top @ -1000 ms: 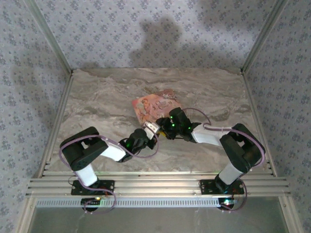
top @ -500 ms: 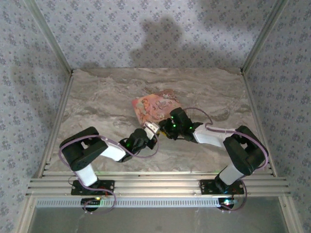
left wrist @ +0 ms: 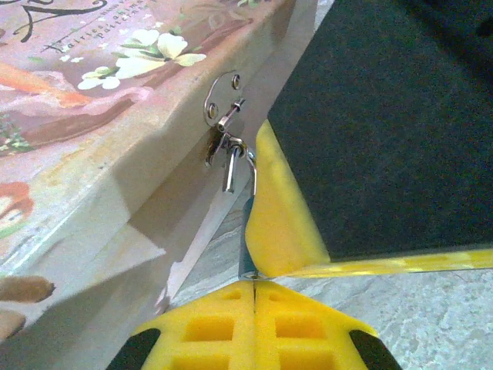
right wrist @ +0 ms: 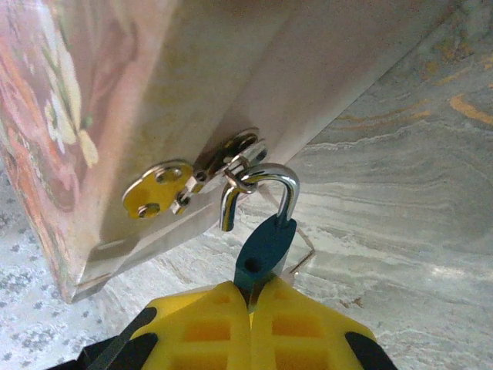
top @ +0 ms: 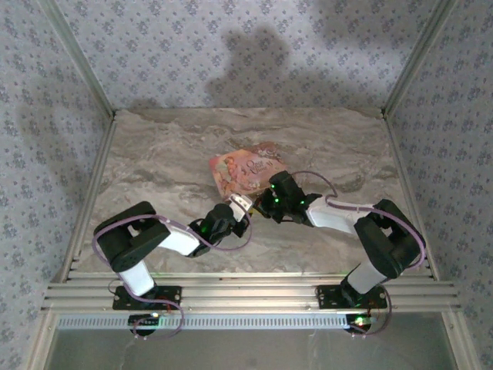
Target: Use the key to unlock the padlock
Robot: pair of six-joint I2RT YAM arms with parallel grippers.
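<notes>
The small blue padlock (right wrist: 266, 245) hangs by its metal shackle (right wrist: 262, 179) from the hasp (right wrist: 166, 189) on the pink flowery box (top: 245, 168). One shackle leg stands free of the body. My right gripper (right wrist: 250, 289) is shut on the padlock's lower end. My left gripper (left wrist: 254, 282) is shut, its tips right under the padlock's bottom end (left wrist: 247, 239). A sliver of metal shows there, the key (left wrist: 249, 272), mostly hidden between the pads. In the top view both grippers (top: 240, 206) (top: 259, 206) meet at the box's near edge.
The box lies mid-table on the marble top (top: 154, 154). My right gripper's yellow finger (left wrist: 281, 216) and black body press close against the left one. Patterned walls and metal frame rails (top: 92, 200) bound the table.
My right gripper has closed from open onto the padlock body. The right arm has settled slightly. The left gripper has stayed shut in place.
</notes>
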